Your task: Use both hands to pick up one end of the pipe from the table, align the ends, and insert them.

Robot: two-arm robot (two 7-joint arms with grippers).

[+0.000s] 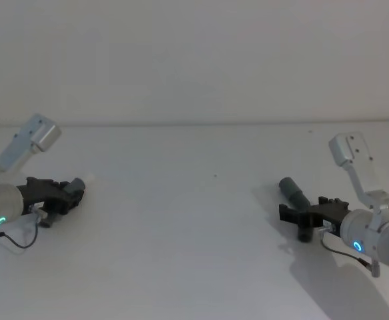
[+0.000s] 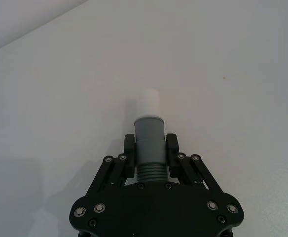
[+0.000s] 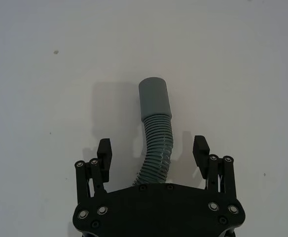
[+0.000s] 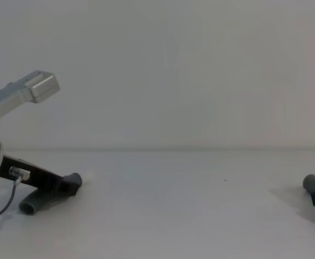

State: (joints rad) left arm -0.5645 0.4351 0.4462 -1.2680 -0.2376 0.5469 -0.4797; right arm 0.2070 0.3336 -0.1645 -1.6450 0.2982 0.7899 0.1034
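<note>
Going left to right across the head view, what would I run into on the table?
Left tool → narrow cuff it grips → bare table → wide sleeve. The open right tool straddles that sleeve's hose, so its place in the order is unclear.

This is looking like a robotics lab or test bench rather than a home or a shop. A plain white table is running back to a bare, equally pale wall. Two robot arms are reaching in from either side, the left gripper and right gripper each sitting on a silver wrist that is glowing with a ring light, green on the left and blue on the right. A thin black cable is looping from the left wrist, and grey ribbed pipe is serving as the test piece.
</note>
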